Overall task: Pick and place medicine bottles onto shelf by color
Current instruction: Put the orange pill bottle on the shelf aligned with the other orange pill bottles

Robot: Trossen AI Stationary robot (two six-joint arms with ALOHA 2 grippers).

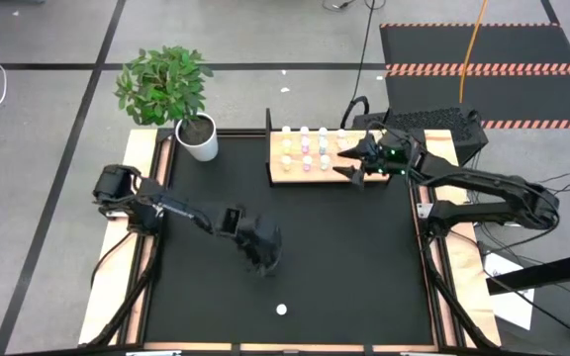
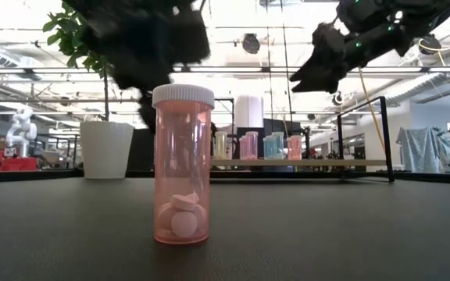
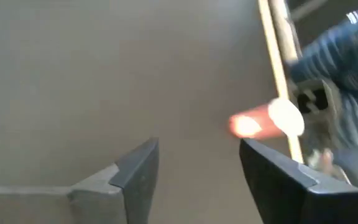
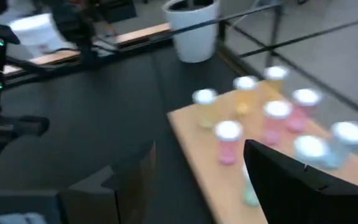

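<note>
One orange-pink medicine bottle (image 2: pixel 182 164) with a white cap is left off the shelf (image 1: pixel 310 166); it stands upright on the black mat near the near edge, so its long axis is vertical. In the high view you see only its white cap, as a small dot.

Your left gripper (image 1: pixel 263 255) hangs over the middle of the mat, fingers spread apart and holding nothing. The bottle lies nearer to you than this gripper and slightly to its right, well apart from it. The left wrist view shows the bottle ahead of the open fingers and off toward one of them, not centred in the gap.

Your right gripper (image 1: pixel 356 160) sits at the right end of the shelf, at the far side of the table, with its fingers also spread and empty. The other medicine bottles (image 1: pixel 306 148) stand upright in rows on the shelf beside it.

The left arm is clearly the nearer one. Judged from this, the next move calls for shifting it nearward until the cap is centred between the fingers.
</note>
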